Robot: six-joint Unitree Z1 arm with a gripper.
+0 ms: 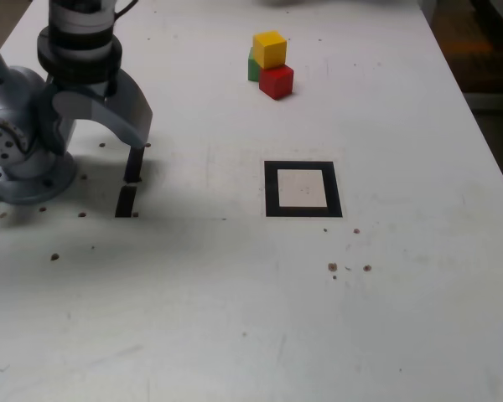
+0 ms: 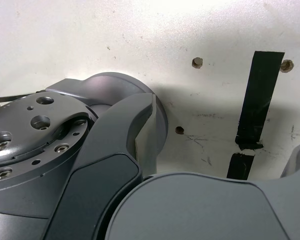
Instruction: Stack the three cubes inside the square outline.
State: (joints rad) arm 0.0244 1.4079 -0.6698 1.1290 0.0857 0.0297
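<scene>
**Coloured cubes clustered, pincer parked**

Yellow cube (image 1: 270, 48) sits atop red cube, green cube touching; square outline (image 1: 302, 189) empty. Likely light, rigid: grip opposite flat faces. Pincer (image 1: 131, 163) open, well apart.

yellow cube (image 1: 270, 48) sitting on red cube, green cube touching behind, all well apart from empty black square outline (image 1: 271, 188), white centre
</scene>
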